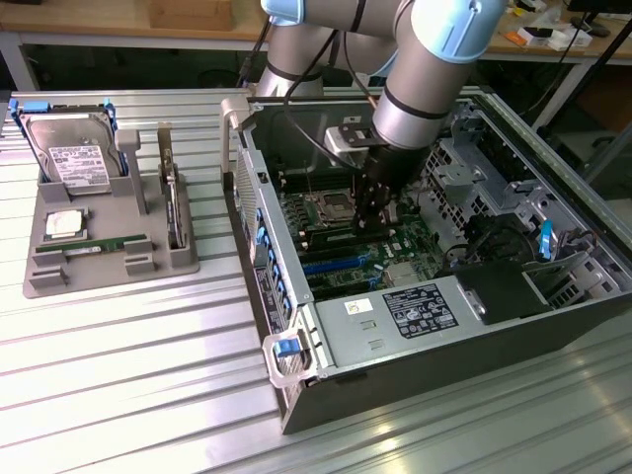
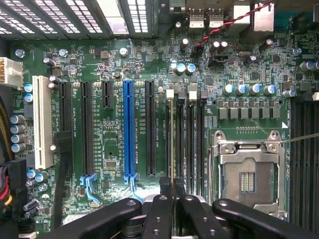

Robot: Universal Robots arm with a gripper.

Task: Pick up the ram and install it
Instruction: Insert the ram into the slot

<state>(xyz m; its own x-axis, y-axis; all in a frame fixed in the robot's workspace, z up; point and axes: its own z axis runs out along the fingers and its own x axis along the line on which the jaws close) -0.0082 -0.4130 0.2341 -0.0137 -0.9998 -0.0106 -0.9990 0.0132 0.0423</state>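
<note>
Between pincer [image 2: 172, 199] fingers: ram [image 2: 172, 144], edge-on over motherboard [image 2: 114, 164] slots.

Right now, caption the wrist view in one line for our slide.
Gripper holds the ram edge-on over the memory slots beside the processor socket.

And here's the arm [image 1: 425, 69]: fat silver-grey tube segments, pale blue caps at the joints, a black ring banding the wrist. A black cable [image 1: 296, 118] trails down beside it, past a small grey box. Down at the gripper [image 2: 174, 209], four glossy black links, each studded with round silver screws.
</note>
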